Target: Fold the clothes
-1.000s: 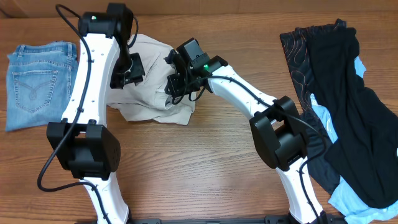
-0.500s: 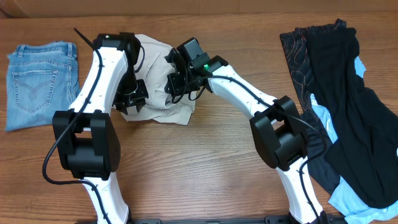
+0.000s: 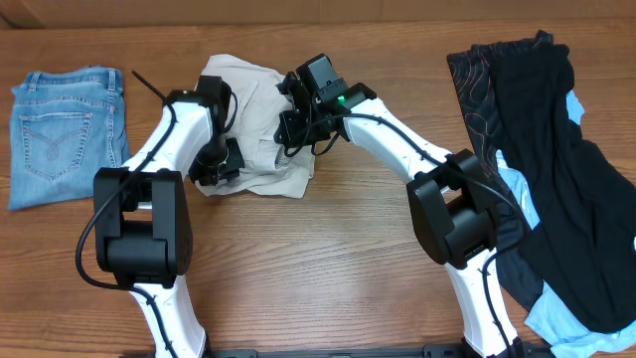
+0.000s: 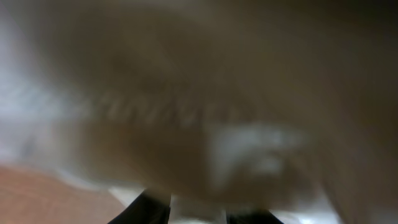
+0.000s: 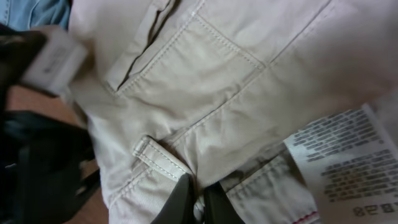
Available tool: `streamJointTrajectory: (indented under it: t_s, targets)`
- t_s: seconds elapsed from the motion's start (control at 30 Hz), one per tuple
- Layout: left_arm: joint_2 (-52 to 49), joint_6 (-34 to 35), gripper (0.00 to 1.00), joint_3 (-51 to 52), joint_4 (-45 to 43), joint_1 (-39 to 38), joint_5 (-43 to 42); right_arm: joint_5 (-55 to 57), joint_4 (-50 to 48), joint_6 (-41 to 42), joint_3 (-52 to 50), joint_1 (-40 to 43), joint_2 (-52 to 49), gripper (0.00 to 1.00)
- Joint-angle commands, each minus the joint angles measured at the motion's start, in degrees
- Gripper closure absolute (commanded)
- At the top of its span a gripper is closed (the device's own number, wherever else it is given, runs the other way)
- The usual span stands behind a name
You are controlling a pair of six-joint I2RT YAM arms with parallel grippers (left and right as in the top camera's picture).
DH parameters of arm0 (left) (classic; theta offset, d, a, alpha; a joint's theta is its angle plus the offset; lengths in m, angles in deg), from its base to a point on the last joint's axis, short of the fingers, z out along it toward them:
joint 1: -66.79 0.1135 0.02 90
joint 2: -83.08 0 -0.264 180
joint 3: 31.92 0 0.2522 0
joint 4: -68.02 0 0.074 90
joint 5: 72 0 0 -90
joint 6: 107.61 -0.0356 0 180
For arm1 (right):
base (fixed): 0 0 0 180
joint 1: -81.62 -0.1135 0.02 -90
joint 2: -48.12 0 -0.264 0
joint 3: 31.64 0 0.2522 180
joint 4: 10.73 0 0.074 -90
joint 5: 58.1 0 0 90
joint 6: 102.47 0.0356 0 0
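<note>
i see blurred cream shorts (image 4: pixel 205 93) filling the view, dark gripper fingertips (image 4: pixel 149 211) at the bottom edge, desk (image 4: pixel 37 193) lower left.

You have open wood across the table (image 3: pixel 328 259) in front of the shorts (image 3: pixel 266 169). The jeans (image 3: pixel 65 134) block the left edge, and the dark garment pile (image 3: pixel 542 149) blocks the right. The left arm (image 3: pixel 164 139) and right arm (image 3: pixel 397 139) crowd the shorts, with seemingly little gap between them.

The 2 arms reach toward each other, right pincer (image 5: pixel 198 200) pinched tight, left pincer (image 3: pixel 219 165) lowered, blurred.
</note>
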Motion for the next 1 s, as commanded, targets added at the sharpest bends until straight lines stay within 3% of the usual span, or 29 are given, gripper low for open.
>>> streamJointTrajectory:
  t_s: [0.0, 0.23, 0.43, 0.97]
  targets:
    - [-0.04, 1.68, 0.67, 4.68, -6.45, 0.17, 0.76, -6.38, 0.92, 0.28, 0.15, 0.39, 0.07, 0.96]
    - [-0.07, 3.43, 0.64, 7.78, -11.54, 0.17, 1.16, -10.23, 18.01, -0.02, 5.68, 0.28, 1.81, 0.96]
    - [-0.07, 3.41, 0.64, 7.78, -11.39, 0.39, 1.55, 1.99, 31.17, 0.02, 6.14, 0.87, 4.46, 0.96]
    - [-0.04, 3.41, 0.63, 7.74, -10.88, 0.48, -1.14, 4.63, 32.06, -0.17, 1.57, -5.44, 4.35, 0.96]
